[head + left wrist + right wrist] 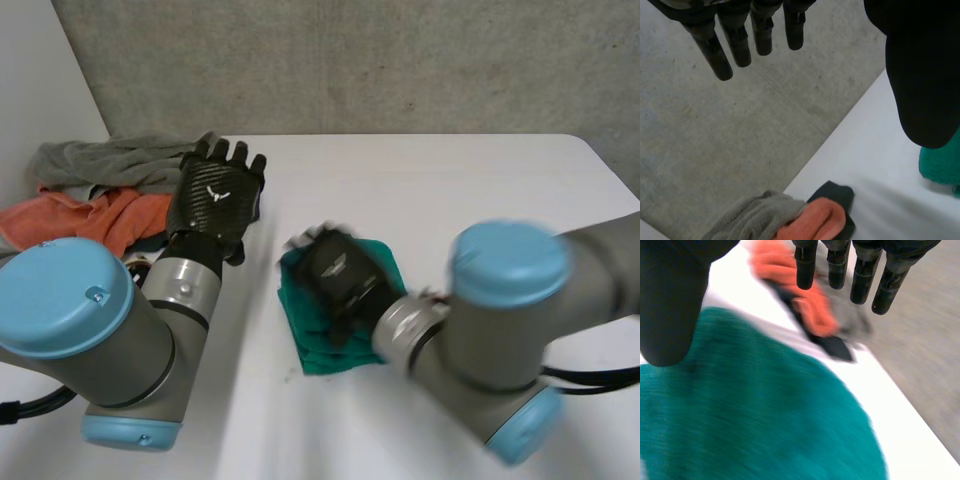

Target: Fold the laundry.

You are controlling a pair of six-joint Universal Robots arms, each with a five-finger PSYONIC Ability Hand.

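Green cloth beneath right hand's fingers

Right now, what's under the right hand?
A green cloth lies under the right hand, on the white table. The hand hides the cloth's middle from the head view.

A white desk with a rounded corner is standing on grey concrete floor, which is stretching past its edge.
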